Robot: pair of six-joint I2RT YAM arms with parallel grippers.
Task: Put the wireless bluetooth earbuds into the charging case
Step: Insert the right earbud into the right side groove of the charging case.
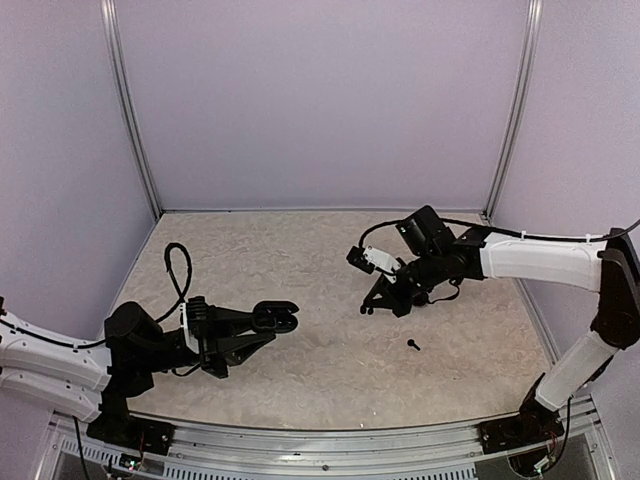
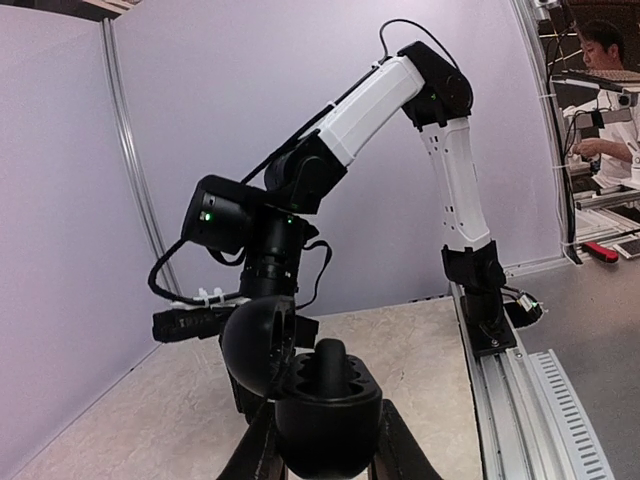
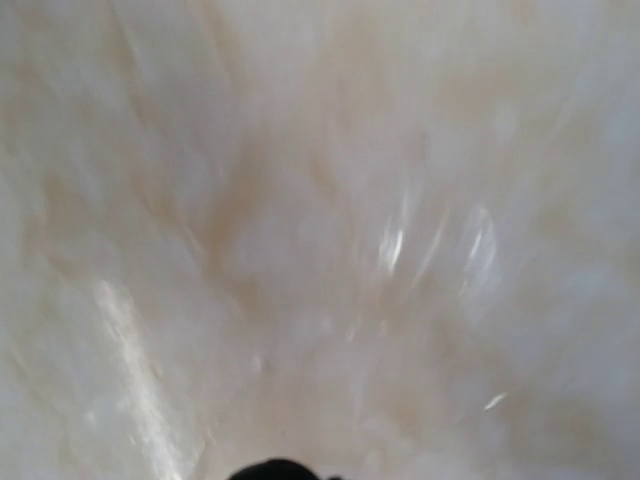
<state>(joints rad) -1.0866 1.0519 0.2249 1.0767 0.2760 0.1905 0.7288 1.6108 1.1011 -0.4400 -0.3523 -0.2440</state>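
Observation:
My left gripper [image 1: 268, 322] is shut on the charging case [image 1: 279, 317] and holds it above the table. In the left wrist view the case [image 2: 325, 425] sits between my two fingers [image 2: 400, 455] with its lid [image 2: 252, 340] swung open to the left. One earbud [image 2: 335, 368] stands in a case socket. The other earbud [image 1: 413, 345] lies on the table, right of centre. My right gripper [image 1: 385, 302] points down at the table, a little up and left of that bud. The right wrist view is a blur of table top with a dark blob [image 3: 272, 470] at the bottom edge.
The marbled table top [image 1: 330, 370] is walled by lilac panels at the back and sides. A black cable [image 1: 180, 268] loops up behind my left arm. The metal rail [image 1: 350, 440] with both arm bases runs along the near edge.

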